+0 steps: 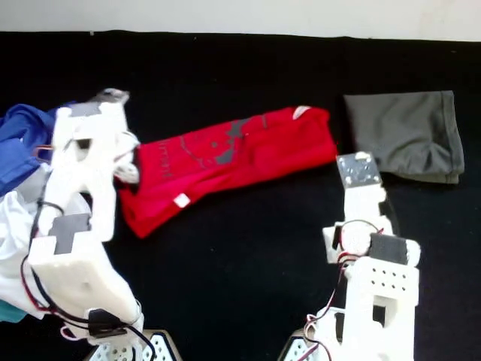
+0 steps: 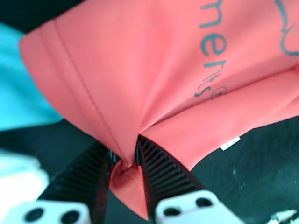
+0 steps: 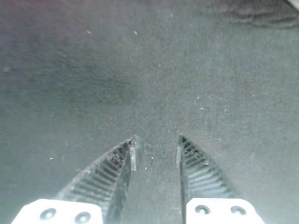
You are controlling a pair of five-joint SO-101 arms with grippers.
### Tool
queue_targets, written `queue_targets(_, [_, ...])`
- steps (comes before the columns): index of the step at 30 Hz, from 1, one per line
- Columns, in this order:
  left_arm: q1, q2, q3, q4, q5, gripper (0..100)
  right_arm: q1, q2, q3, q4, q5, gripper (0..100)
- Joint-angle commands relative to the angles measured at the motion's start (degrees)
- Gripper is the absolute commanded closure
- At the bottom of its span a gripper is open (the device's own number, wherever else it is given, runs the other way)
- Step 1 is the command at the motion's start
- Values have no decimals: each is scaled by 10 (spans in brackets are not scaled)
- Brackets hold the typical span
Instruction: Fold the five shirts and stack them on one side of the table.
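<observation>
While the left jaws clench a fold of the red shirt (image 2: 154,70) near its hem, the right jaws stand released over the counter (image 3: 140,70). That shirt lies mid-counter, folded lengthwise. A grey shirt (image 1: 409,134) lies folded at the right; a blue shirt (image 1: 19,143) and a white shirt (image 1: 13,233) bunch at the left edge.

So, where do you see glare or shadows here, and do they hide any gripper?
High view: the white left arm looks very bright against the black table; no hard shadows. Left wrist view: even light on the red shirt, a dark crease where the left gripper pinches it. Right wrist view: a faint darker patch on the table before the open right gripper. Nothing hidden.
</observation>
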Motion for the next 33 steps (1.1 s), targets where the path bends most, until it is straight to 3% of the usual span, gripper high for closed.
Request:
queue_targets(1, [-59,-9,-62,47,-30,992,5,-11,30,-45,3,868])
queue_targets(6, [-118,-9,-111,98,-74,992,5,-11,83,-109,2,868])
queue_targets(10, [-95,-9,-136,124,-80,992,5,-11,155,-189,2,868])
queue_targets(16, [49,-13,-240,169,-76,992,6,-15,261,-305,2,868])
queue_targets(21, [211,-17,-360,164,-69,992,24,-16,277,-324,1,868])
queue_targets(26, [330,46,-442,77,-65,992,23,-16,282,-324,1,868])
queue_targets(33, [399,225,-550,-33,-66,992,25,-16,282,-332,-47,868])
